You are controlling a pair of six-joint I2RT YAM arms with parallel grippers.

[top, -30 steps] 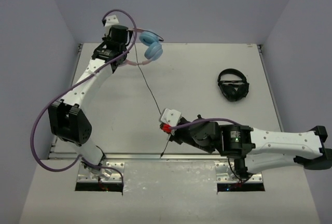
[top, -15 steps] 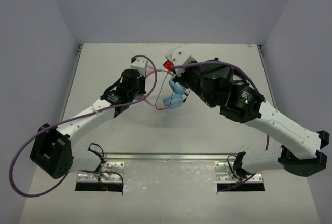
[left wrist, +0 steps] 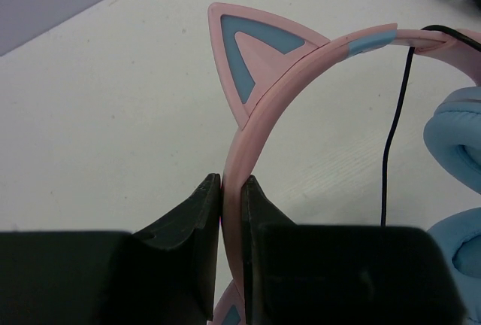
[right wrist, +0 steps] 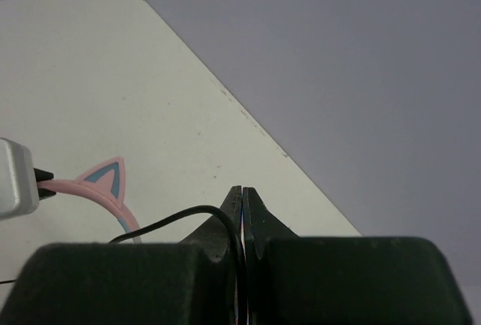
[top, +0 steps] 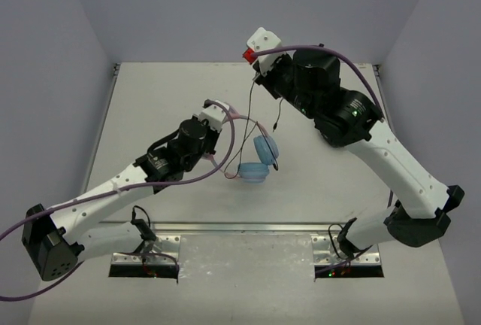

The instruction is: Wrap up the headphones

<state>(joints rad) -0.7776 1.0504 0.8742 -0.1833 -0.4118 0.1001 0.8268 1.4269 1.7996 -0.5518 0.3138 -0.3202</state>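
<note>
**Two claws, one pair of headphones held between them**

From above, the left claw (top: 216,152) reached over the middle of the table (top: 150,99) and was clamped on the pink headband (top: 242,119) of the headphones (top: 265,148). Both light blue earcups (top: 254,172) sat just right of that claw, near the table's centre; whether they rested on the surface could not be told. The right claw (top: 261,77) was raised near the far edge, closed on the thin black cable (top: 250,107), which ran down from it toward the headband, with a loose end dangling beside the earcups.

Seen from the left wrist, the left claw (left wrist: 231,186) pinched the headband (left wrist: 255,114) edge-on between its two dark fingers (left wrist: 188,212). A cat ear (left wrist: 248,54) with a blue inset stood just beyond the grip. The cable (left wrist: 391,137) hung over the band, and an earcup (left wrist: 458,137) showed at the right edge.

Seen from the right wrist, the right claw (right wrist: 242,193) was shut, with the cable (right wrist: 173,223) curving into the seam between its fingers. Below and to the left lay the cat ear (right wrist: 109,174) over the pale table (right wrist: 113,77), with a grey wall (right wrist: 338,62) behind.
</note>
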